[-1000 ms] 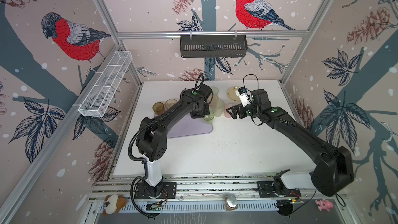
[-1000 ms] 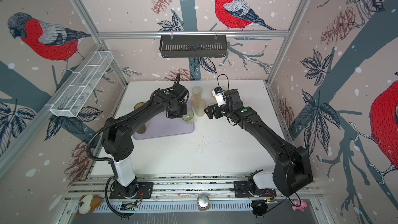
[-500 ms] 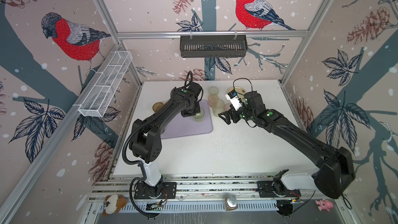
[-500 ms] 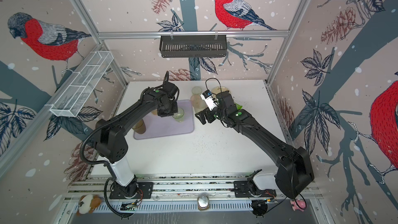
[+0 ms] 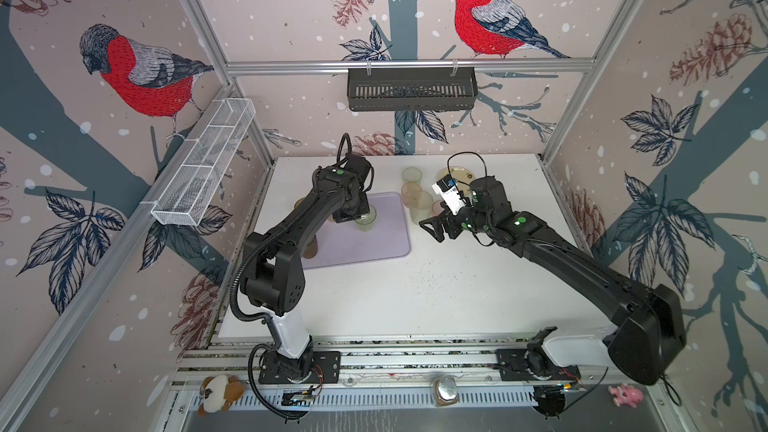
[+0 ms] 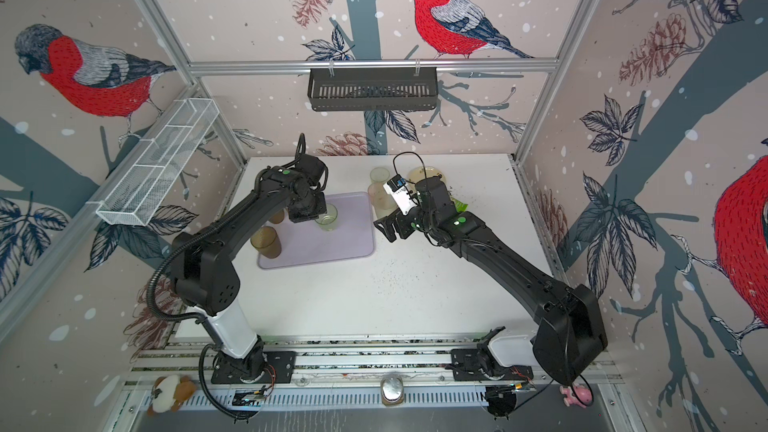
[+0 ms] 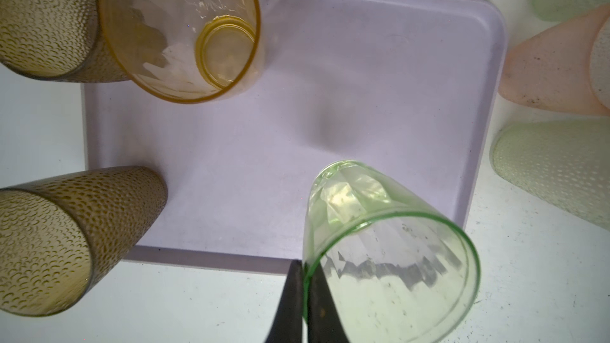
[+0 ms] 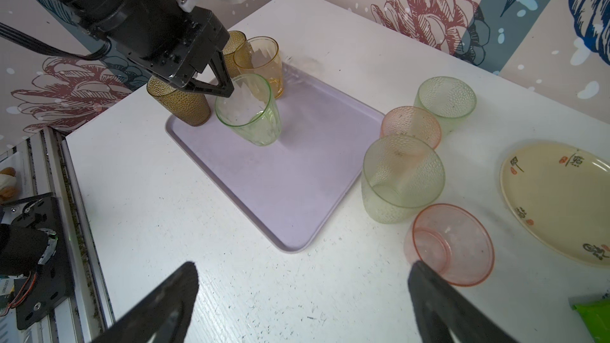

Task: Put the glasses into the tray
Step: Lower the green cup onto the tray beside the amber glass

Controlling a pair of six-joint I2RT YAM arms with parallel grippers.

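The lilac tray (image 5: 374,245) (image 6: 332,245) (image 7: 297,110) (image 8: 284,176) lies left of the table's middle. My left gripper (image 7: 303,267) (image 8: 226,89) (image 5: 351,214) is shut on the rim of a green glass (image 7: 389,249) (image 8: 249,113) (image 6: 327,218), which hangs tilted over the tray; whether its base touches I cannot tell. An amber glass (image 7: 185,28) (image 8: 260,61) and two brown glasses (image 7: 59,235) (image 7: 43,18) stand at the tray's left side. Two pink glasses (image 8: 411,125) (image 8: 452,242) and two pale greenish ones (image 8: 445,100) (image 8: 401,176) stand on the table right of the tray. My right gripper (image 8: 303,275) (image 5: 434,228) is open and empty, one finger beside the nearer pink glass.
A cream plate (image 8: 558,199) (image 5: 457,172) lies at the back right behind the glasses. A green packet (image 8: 594,318) lies near my right wrist. A black slotted basket (image 5: 411,89) hangs on the back wall and a white wire basket (image 5: 203,168) on the left wall.
My left gripper has carried the green glass leftward, from beside the tray's right edge to over the tray. My right gripper has shifted slightly left, still open.
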